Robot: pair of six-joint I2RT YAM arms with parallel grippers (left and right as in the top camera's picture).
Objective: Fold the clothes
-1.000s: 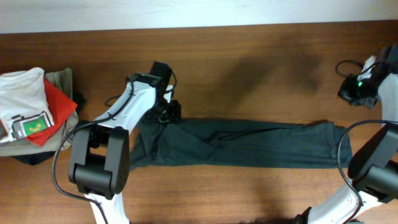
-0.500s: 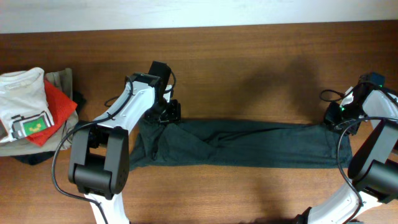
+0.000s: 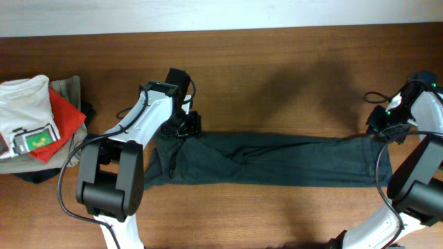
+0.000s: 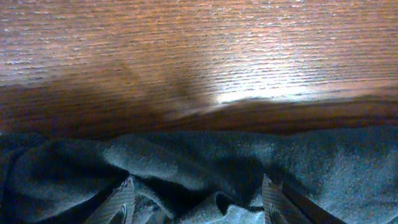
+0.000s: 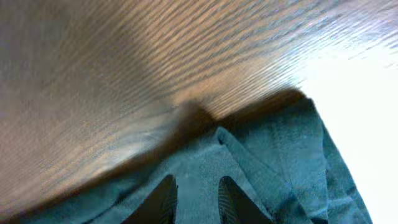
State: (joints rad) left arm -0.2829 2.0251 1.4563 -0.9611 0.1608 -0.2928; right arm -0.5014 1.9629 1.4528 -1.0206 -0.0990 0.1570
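Observation:
The dark green-black T-shirt [image 3: 277, 160] lies as a long narrow strip across the wooden table. My left gripper [image 3: 185, 128] is at its far left corner. In the left wrist view the left gripper [image 4: 198, 202] is open, with its fingers [image 4: 124, 199] wide apart and bunched folds of the shirt [image 4: 186, 155] between them. My right gripper [image 3: 379, 128] is at the shirt's far right corner. In the right wrist view the right gripper [image 5: 196, 196] has its fingers a little apart, low over the flat cloth [image 5: 280, 155] near the shirt's edge. The chest mark is hidden.
A pile of garments sits at the far left: a white shirt with green print [image 3: 28, 117], a red one [image 3: 66, 117] and a khaki one [image 3: 69, 88]. Bare wood [image 3: 277, 83] lies beyond the shirt up to the table's far edge.
My right arm came down from the far right edge to the shirt's right corner, then shifted slightly right and back. The left arm and the shirt have not moved.

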